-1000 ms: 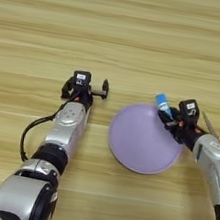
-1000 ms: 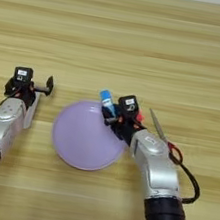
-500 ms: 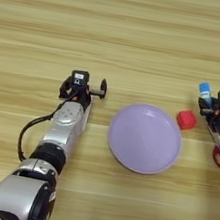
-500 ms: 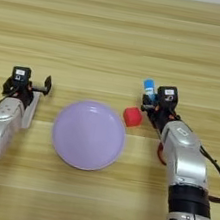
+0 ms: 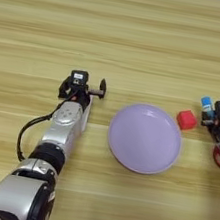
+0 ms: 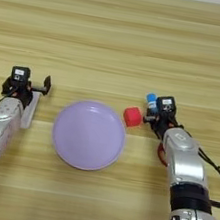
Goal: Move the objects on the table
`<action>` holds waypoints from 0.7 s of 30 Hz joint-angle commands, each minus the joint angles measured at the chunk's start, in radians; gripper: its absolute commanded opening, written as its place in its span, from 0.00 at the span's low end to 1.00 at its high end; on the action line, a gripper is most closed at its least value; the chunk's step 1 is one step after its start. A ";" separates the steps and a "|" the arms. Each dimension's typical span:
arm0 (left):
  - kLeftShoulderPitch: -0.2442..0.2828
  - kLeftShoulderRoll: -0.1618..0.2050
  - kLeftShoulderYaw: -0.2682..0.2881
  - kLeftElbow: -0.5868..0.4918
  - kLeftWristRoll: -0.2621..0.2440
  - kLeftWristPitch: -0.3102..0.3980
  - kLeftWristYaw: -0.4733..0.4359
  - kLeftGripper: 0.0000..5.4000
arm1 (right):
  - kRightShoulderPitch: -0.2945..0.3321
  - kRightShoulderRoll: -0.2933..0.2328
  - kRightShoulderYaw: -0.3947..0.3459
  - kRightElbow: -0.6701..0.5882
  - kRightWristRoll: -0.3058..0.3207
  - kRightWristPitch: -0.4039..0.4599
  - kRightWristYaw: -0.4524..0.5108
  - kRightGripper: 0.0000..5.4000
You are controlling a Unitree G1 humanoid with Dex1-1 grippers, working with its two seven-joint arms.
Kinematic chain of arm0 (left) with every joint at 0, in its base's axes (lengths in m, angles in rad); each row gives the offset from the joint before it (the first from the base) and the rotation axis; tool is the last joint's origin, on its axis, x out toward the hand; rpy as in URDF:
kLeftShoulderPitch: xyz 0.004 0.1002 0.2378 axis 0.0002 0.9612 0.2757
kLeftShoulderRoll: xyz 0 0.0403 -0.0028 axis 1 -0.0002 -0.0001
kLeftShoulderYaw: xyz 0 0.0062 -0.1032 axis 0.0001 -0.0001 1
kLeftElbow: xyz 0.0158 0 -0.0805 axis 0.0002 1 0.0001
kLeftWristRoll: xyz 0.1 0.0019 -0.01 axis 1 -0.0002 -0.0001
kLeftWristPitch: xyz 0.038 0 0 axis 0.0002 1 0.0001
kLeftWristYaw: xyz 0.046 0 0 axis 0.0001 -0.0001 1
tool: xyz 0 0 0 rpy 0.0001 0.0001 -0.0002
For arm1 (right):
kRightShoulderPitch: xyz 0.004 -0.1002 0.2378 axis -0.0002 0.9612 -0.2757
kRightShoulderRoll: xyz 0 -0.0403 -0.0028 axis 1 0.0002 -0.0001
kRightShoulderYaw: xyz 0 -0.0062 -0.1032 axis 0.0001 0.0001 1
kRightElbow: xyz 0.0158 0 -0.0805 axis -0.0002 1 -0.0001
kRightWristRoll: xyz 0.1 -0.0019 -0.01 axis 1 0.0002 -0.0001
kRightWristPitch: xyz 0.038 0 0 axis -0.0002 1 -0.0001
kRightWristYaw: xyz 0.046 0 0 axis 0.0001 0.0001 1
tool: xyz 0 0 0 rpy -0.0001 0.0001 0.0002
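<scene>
My right gripper [image 6: 153, 112] is shut on the short blue stick [image 6: 151, 100], which stands up just right of the small red cube [image 6: 132, 117]. The cube sits on the table by the right rim of the round lilac plate [image 6: 88, 135], which has nothing on it. Left of the plate, my left gripper [image 5: 83, 88] rests open with its fingers spread wide and nothing between them. The flat white bar [image 5: 84, 120] lies along the left forearm, partly hidden under it.
The light-wood table [image 5: 143, 41] stretches across the far half of the view. A black cable [image 5: 24, 133] loops beside the left arm. The red handle of a pair of scissors shows at the right wrist.
My right gripper has carried the blue stick from the plate's right rim out to the right, past the red cube, which now shows. The left arm has not moved.
</scene>
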 commanded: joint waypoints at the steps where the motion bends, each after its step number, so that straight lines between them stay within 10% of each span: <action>1: 0.009 0.000 -0.001 -0.001 0.005 0.009 -0.001 1.00 | -0.025 -0.014 0.018 0.038 -0.019 -0.016 0.007 0.26; 21: 0.008 -0.001 -0.001 0.000 0.005 0.010 -0.001 1.00 | -0.044 -0.012 0.042 0.115 -0.048 -0.038 0.010 0.39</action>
